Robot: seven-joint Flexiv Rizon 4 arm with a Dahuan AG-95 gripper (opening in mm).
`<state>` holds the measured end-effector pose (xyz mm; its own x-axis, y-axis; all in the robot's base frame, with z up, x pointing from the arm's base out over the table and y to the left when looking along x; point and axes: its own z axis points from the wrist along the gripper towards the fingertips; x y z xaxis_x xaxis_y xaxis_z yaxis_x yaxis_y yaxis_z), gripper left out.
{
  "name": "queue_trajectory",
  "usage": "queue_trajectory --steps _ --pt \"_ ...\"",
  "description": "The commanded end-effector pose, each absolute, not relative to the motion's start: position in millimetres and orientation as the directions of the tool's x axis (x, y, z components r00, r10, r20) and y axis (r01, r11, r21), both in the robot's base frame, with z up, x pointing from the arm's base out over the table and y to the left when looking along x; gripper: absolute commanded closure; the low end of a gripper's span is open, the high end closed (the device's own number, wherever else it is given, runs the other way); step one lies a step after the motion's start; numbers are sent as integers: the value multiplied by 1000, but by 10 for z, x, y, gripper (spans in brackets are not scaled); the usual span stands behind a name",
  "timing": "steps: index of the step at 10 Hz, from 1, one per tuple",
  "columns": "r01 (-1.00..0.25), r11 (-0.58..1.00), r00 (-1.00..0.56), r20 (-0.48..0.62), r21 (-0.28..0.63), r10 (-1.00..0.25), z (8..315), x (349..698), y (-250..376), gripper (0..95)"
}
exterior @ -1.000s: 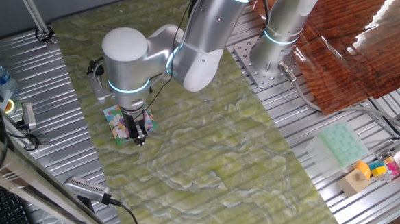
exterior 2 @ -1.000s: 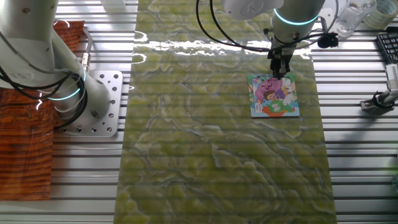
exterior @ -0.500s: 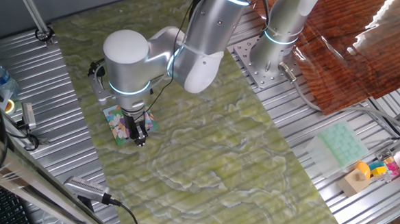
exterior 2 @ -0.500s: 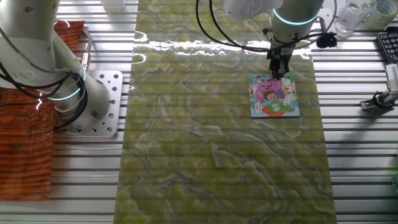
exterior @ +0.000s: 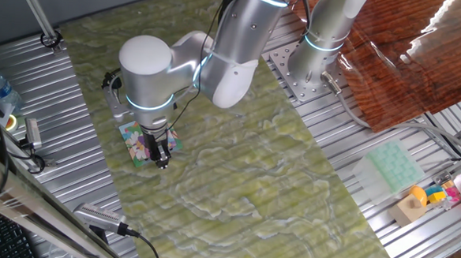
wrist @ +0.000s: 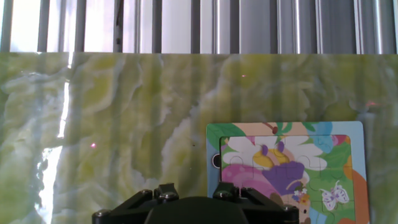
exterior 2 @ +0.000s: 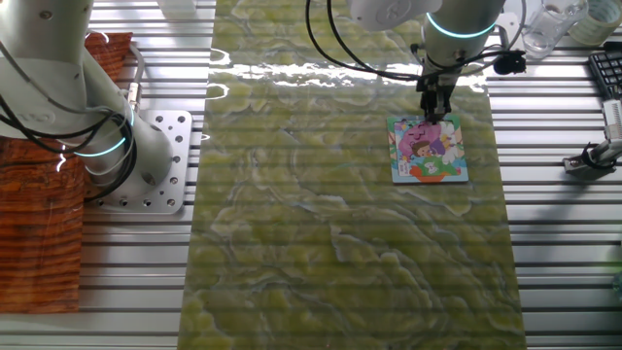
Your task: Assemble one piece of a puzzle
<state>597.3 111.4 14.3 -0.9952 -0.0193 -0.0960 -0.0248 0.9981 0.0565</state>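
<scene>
Comparing with the pictures from a second and half a second back, we see almost nothing changed: the tool (exterior: 161, 162) stays low over the puzzle (exterior: 137, 146), perhaps a shade higher in the other fixed view. We judge this to mean the piece is being seated or has just been let go, and the arm has not yet retreated.

Reading left to right in the other fixed view, the green marbled mat (exterior 2: 292, 194) covers the bench (exterior 2: 564, 243), and the puzzle (exterior 2: 429, 149) lies toward the three o'clock side of the mat, with the tool (exterior 2: 433, 109) at its twelve o'clock edge. In the hand view the puzzle (wrist: 287, 171) sits at about four o'clock, with a small notch-like gap at its nine o'clock border.

We cannot tell whether the tool is spread or pressed together; its tips are hidden. The pink-and-white piece itself we cannot make out in any view.
</scene>
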Motion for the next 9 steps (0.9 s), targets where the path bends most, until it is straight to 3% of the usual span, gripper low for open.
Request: queue_trajectory --steps 1,9 --pt "-29 998 -995 -96 52 -24 129 5954 1089 570" --pt "-39 998 -995 -94 54 -34 192 5935 1077 570"
